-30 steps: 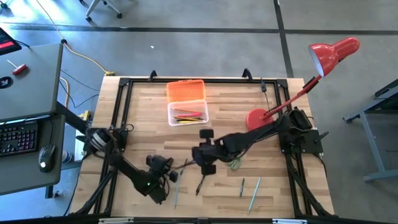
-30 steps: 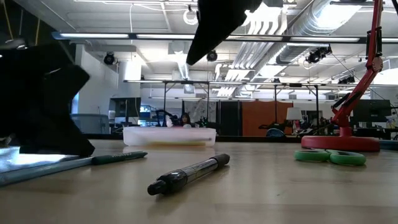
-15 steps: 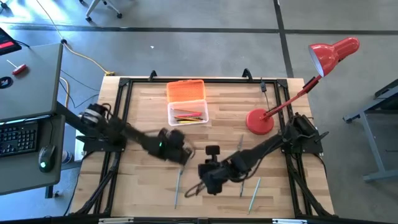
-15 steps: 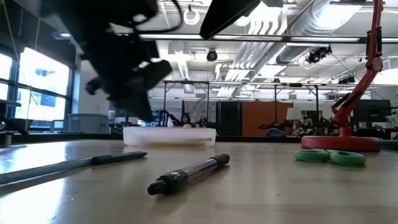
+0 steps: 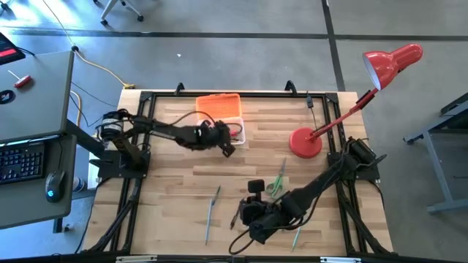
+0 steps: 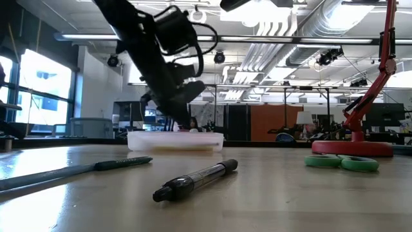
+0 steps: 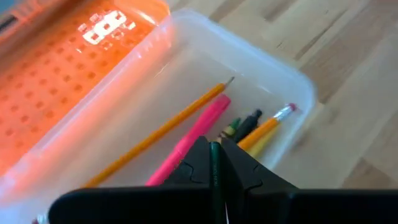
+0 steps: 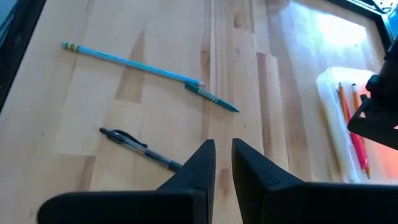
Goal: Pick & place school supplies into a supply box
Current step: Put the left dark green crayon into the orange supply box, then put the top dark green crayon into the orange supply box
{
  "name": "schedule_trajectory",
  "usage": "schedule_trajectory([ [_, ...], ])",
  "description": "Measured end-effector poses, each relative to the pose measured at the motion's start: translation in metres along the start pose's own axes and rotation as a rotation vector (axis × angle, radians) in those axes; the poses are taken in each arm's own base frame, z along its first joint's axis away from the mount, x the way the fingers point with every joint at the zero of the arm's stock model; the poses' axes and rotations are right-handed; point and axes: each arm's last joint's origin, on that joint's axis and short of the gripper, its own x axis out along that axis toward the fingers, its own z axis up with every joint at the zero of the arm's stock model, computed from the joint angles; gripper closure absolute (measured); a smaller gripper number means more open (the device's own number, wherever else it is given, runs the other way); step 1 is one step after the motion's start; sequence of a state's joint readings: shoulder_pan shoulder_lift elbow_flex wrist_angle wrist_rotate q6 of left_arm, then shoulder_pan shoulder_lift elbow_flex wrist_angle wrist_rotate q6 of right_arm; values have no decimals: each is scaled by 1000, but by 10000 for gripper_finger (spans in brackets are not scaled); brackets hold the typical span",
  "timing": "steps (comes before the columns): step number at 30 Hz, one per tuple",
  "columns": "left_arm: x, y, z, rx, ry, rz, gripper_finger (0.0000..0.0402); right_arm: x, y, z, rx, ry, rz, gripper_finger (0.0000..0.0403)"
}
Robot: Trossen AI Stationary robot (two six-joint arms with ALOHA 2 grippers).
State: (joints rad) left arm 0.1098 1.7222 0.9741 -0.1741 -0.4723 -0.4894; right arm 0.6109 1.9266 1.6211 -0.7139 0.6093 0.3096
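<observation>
The supply box [image 5: 219, 133] is a clear tray with its orange lid [image 5: 218, 106] folded open behind it, at the far middle of the table. In it lie a yellow pencil [image 7: 161, 130], a pink marker [image 7: 189, 140] and other pencils. My left gripper [image 5: 224, 143] hovers over the box's right end, shut on a thin dark pencil [image 7: 215, 158]. My right gripper [image 5: 247, 216] is well above the table near the table's near edge, empty, its fingers a narrow gap apart, beside a black pen [image 8: 140, 147]. A teal pencil [image 8: 149, 65] and green-handled scissors [image 5: 276, 188] lie flat on the table. My left gripper pinches the thin dark pencil [image 7: 215, 163] between its two fingers. The pencil lies along the fingers, and only a short length shows past their tips. It is lifted clear, above the open tray of the box. Which end the fingers have is hidden by the gripper.
A red desk lamp stands with its base [image 5: 305, 142] at the far right of the table, its arm slanting off to the right. More pencils [image 5: 296, 234] lie near the near edge at the right. Bare wood shows at the left and between box and pens.
My left gripper has risen from the near left part of the table and swung toward the far edge, ending above the supply box with the pencil. My right gripper has moved from the table's middle toward the near edge, ending beside the black pen.
</observation>
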Motion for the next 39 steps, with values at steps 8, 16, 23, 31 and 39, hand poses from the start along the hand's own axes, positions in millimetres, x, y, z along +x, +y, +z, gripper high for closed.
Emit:
schedule_trajectory([
  [8, 28, 41, 11, 26, 94, -8, 356, 0, -1, 1, 23, -12, -35, 370],
  [16, 35, 56, 16, -5, 144, -104, 287, 4, -6, 2, 32, 2, -12, 371],
  [23, 28, 54, 26, 0, 165, -99, 217, 10, -14, 4, 11, 14, -12, 370],
  [31, -23, 42, 62, 40, 303, -135, 214, 13, -20, 2, -6, 45, -30, 371],
  [39, -98, 6, 51, 105, 288, -88, 242, 12, -21, -4, 15, 96, -45, 370],
])
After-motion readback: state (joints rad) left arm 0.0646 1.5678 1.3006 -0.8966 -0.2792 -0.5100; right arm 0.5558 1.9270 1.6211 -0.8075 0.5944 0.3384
